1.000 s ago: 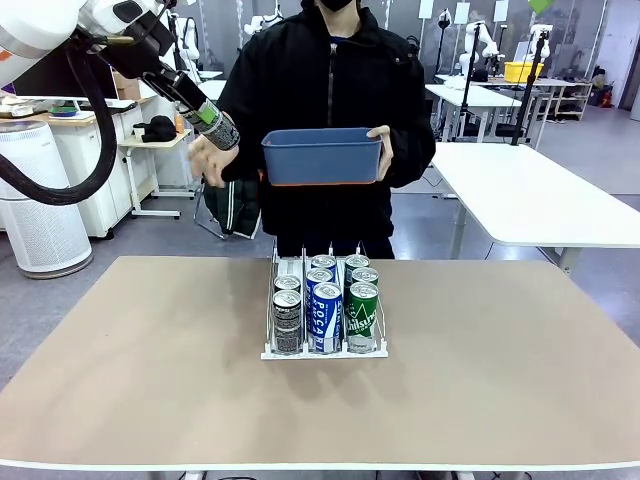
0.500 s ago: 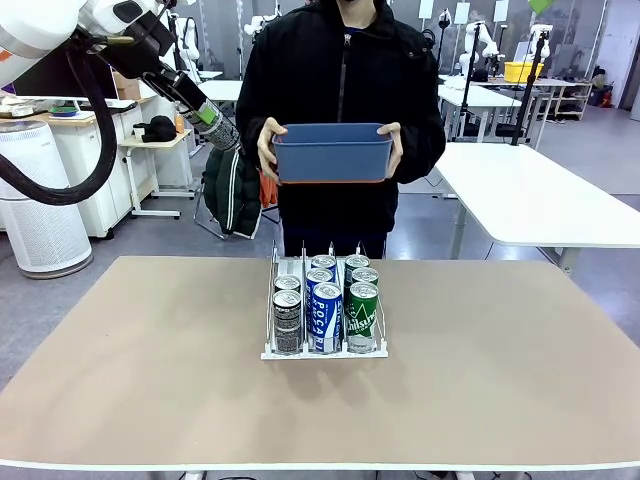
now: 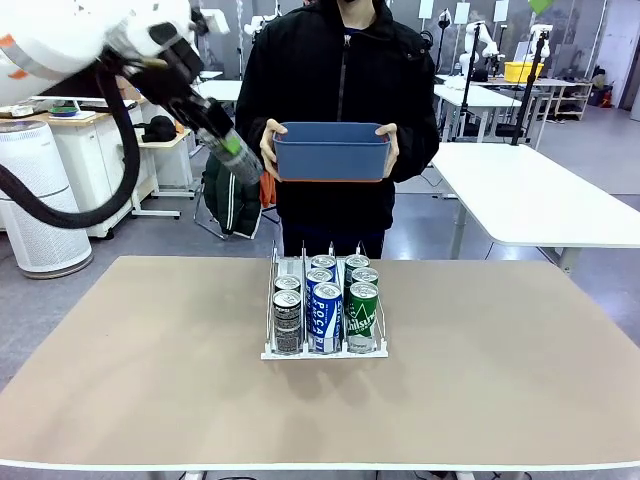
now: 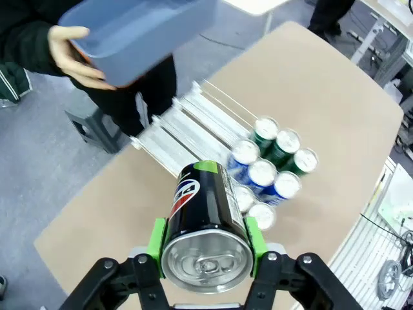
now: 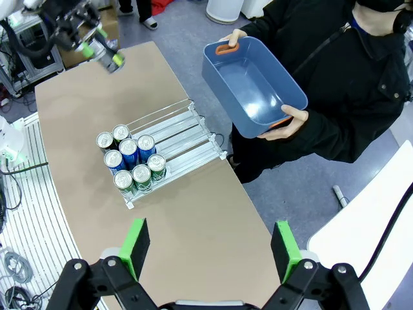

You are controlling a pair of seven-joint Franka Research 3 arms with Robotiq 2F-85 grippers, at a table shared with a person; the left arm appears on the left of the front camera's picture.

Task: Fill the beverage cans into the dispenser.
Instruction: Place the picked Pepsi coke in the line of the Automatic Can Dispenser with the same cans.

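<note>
Behind the tan surface (image 3: 150, 380) stands a person in a black jacket (image 3: 340, 90), holding a blue bin (image 3: 331, 152) in both hands at chest height. Your left arm (image 3: 90, 50) reaches in high from the left, its jaws (image 4: 205, 240) clamped on a dark can (image 4: 203, 223), raised left of the bin. Your right gripper (image 5: 211, 247) hovers above the scene, jaws wide. Mid-surface sits the dispenser (image 3: 272, 310), with eight beverage cans (image 3: 326, 318) crowding its near end: two dark in the left lane, three blue in the middle lane, three green in the right lane.
</note>
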